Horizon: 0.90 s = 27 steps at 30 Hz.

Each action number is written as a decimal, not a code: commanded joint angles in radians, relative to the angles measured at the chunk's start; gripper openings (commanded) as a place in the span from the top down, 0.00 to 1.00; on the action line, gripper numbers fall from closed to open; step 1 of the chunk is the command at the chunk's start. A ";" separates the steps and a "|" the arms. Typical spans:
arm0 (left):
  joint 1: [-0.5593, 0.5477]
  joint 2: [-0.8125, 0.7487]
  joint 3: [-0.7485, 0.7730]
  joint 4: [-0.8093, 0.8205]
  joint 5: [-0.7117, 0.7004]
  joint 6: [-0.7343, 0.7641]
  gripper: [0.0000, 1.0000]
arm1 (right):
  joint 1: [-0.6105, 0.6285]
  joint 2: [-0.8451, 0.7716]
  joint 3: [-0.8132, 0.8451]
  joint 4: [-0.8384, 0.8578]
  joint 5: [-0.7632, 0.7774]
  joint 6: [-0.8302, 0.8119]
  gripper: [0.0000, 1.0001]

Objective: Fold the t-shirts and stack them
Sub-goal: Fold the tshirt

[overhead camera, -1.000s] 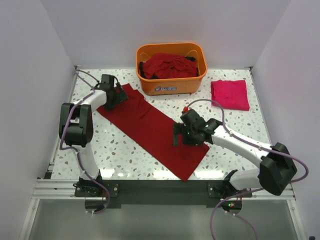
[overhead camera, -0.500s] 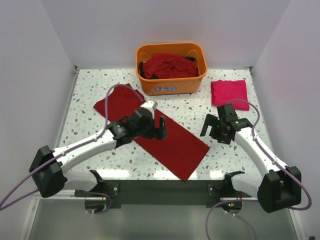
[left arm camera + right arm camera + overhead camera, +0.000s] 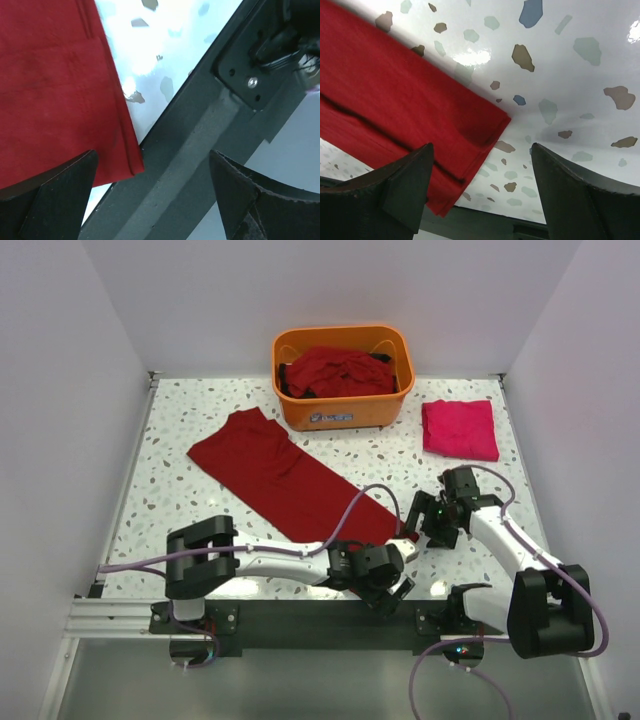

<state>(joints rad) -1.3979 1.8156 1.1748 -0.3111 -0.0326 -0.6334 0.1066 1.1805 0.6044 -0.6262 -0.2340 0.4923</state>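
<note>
Filling the top view: white speckled terrazzo-look tabletop (image 3: 170, 450), boxed in by plain pale walls (image 3: 330, 290) on three sides. Orange plastic tub (image 3: 300, 412) at the far edge, heaped with crumpled dark red t-shirts (image 3: 335, 370). White sticker (image 3: 338, 418) on its front, print too small to read. Folded pinkish-red t-shirt (image 3: 460, 428) lies right of the tub, not touching it. Long dark red t-shirt (image 3: 275, 475), folded into a strip, runs diagonally from far left toward the near edge; its near end is hidden under the left arm. Left gripper (image 3: 390, 590) sits over the near edge, right gripper (image 3: 420, 528) beside the strip's right corner (fingers hard to make out from up here).

Left wrist: fingers spread wide, nothing between them. Strip's hemmed corner reaches the table edge by the dark metal rail (image 3: 200, 150). Bracket with one screw (image 3: 248, 82); cables behind it blurred.

Right wrist: fingers parted, empty, above the strip's layered corner on bare tabletop.
</note>
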 commanded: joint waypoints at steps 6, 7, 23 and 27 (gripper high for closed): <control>-0.024 0.062 0.042 0.015 -0.001 0.032 0.21 | -0.002 -0.032 -0.052 0.078 -0.064 -0.001 0.25; -0.027 0.076 0.045 0.012 -0.003 0.034 0.23 | -0.004 -0.030 -0.057 0.085 -0.067 0.002 0.27; -0.033 0.169 0.092 -0.125 -0.145 0.026 1.00 | -0.002 -0.016 -0.100 0.106 0.015 0.017 0.74; -0.033 0.163 0.105 -0.128 -0.174 0.009 1.00 | -0.004 -0.067 -0.074 0.019 0.076 0.012 0.63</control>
<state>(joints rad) -1.4227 1.9438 1.2747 -0.3904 -0.1539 -0.6128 0.1055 1.1629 0.5098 -0.5465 -0.2287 0.5049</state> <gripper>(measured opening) 0.023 0.338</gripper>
